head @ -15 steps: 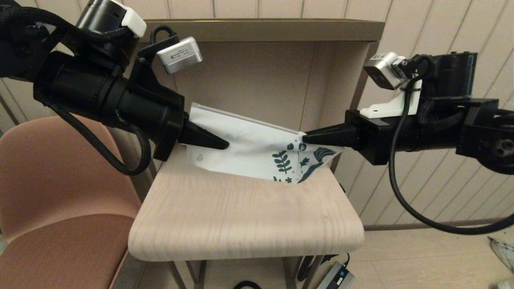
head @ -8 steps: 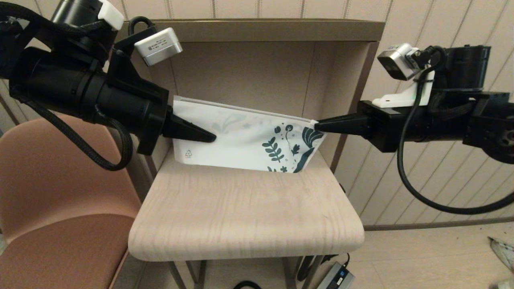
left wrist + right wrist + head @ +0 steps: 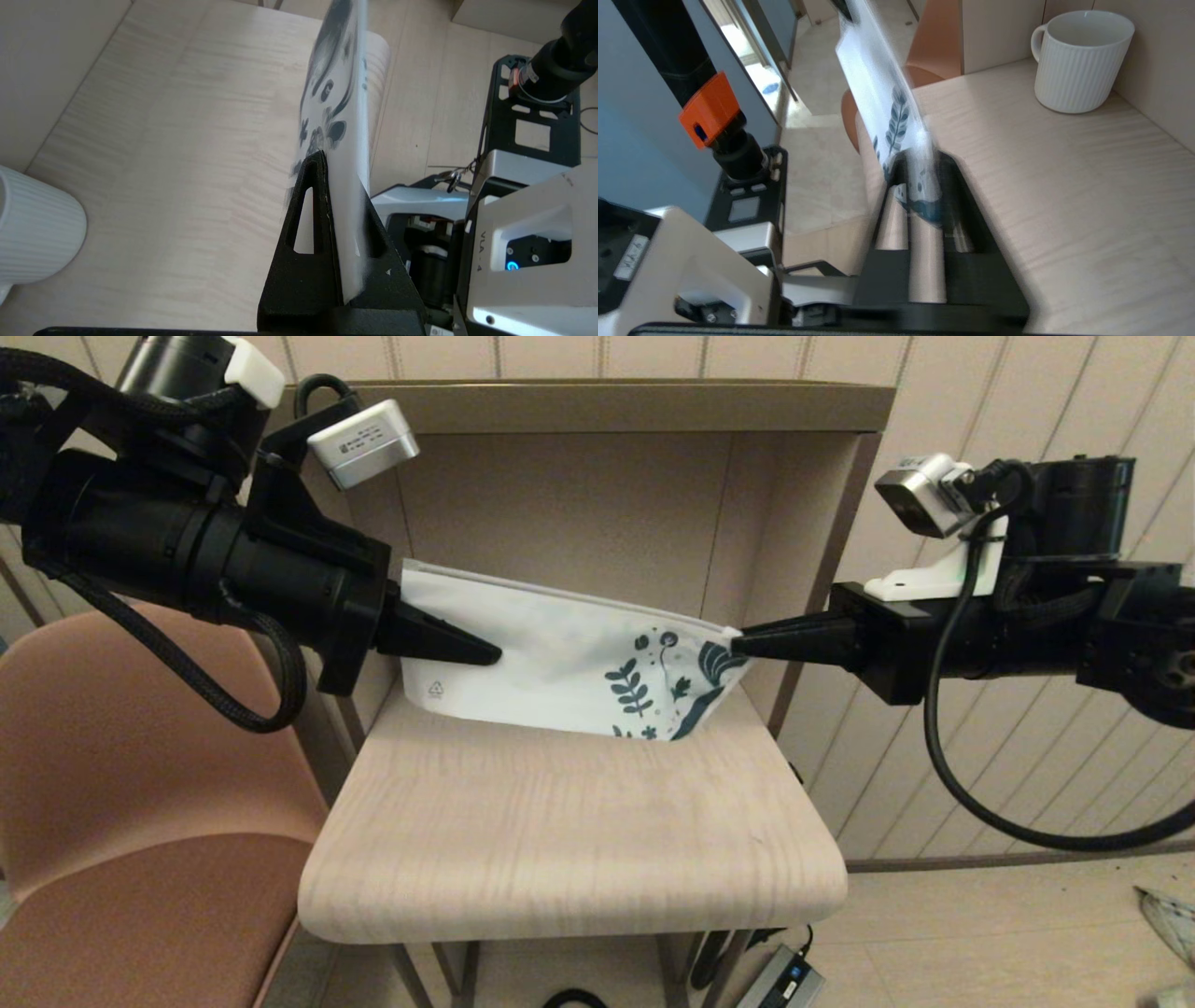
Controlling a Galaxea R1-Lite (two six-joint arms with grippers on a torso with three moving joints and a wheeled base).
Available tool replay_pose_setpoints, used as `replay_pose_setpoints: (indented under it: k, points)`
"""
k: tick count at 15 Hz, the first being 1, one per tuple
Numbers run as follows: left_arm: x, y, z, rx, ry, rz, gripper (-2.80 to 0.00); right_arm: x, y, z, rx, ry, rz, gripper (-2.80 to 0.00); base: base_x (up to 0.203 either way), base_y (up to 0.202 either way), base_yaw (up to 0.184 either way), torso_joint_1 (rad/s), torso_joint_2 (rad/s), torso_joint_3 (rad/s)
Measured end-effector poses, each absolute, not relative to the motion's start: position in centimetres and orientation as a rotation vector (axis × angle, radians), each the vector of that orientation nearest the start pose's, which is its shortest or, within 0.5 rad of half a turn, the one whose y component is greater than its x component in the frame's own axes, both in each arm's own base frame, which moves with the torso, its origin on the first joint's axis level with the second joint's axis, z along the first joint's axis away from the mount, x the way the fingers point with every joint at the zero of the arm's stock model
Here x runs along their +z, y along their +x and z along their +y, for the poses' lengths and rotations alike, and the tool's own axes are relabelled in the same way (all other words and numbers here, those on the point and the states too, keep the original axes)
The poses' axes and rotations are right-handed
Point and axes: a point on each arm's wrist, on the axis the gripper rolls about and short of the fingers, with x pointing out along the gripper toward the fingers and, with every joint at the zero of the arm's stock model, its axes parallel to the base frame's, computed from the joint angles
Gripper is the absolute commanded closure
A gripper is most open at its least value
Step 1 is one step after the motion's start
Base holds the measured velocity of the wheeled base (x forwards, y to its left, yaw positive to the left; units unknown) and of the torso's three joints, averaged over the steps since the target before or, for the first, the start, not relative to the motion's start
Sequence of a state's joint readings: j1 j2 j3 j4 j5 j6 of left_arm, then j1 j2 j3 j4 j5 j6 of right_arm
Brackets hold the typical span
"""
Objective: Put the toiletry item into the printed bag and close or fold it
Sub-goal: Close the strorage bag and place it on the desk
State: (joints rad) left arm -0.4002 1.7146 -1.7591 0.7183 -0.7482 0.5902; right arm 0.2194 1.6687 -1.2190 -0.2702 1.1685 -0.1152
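The printed bag (image 3: 569, 663) hangs stretched in the air just above the back of the wooden table (image 3: 560, 840), with its leaf-print end to the right. My left gripper (image 3: 490, 658) is shut on its plain white end, and the bag's edge (image 3: 345, 116) runs out from between the left gripper (image 3: 343, 177). My right gripper (image 3: 742, 644) is shut on the printed corner, where the bag (image 3: 878, 88) leaves the right gripper (image 3: 920, 158). The bag's lower edge sags close to the tabletop. The toiletry item is not in view.
A ribbed white mug (image 3: 1078, 60) stands at the table's back corner by the alcove wall, also seen as the mug (image 3: 32, 233). A brown chair (image 3: 140, 784) is on the left. A shelf top (image 3: 607, 406) overhangs the alcove.
Both grippers pulled apart and rose with the bag, drawing it taut and shifting it left. In the last half second the right gripper dipped slightly, so the printed end sits lower.
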Motion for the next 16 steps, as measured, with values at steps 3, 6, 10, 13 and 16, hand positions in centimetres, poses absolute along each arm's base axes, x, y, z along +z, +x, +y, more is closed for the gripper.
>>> replay_pose_setpoints:
  k: [3, 6, 10, 13, 16]
  points:
    - [31.8, 26.1, -12.8, -1.271, 0.377, 0.356, 0.00, 27.5, 29.3, 8.7, 1.395, -0.017, 0.084, -2.80, 0.000, 0.000, 0.000, 0.000, 0.00, 0.000]
    - [31.6, 26.1, -13.3, -1.294, 0.376, 0.361, 0.00, 28.1, 29.3, 8.6, 1.392, -0.027, 0.064, -2.80, 0.000, 0.000, 0.000, 0.000, 0.00, 0.000]
    - [29.7, 27.6, -14.0, -1.302, 0.361, 0.428, 0.00, 29.5, 29.1, 7.3, 1.350, -0.043, 0.024, -2.80, 0.000, 0.000, 0.000, 0.000, 0.00, 0.000]
    - [27.1, 29.7, -15.0, -1.306, 0.330, 0.506, 0.00, 30.8, 28.6, 5.6, 1.299, -0.062, -0.014, -2.80, 0.000, 0.000, 0.000, 0.000, 0.00, 0.000]
    - [24.6, 32.0, -16.0, -1.292, 0.284, 0.562, 0.00, 31.3, 28.2, 5.2, 1.294, -0.071, -0.029, -2.80, 0.000, 0.000, 0.000, 0.000, 0.00, 0.000]
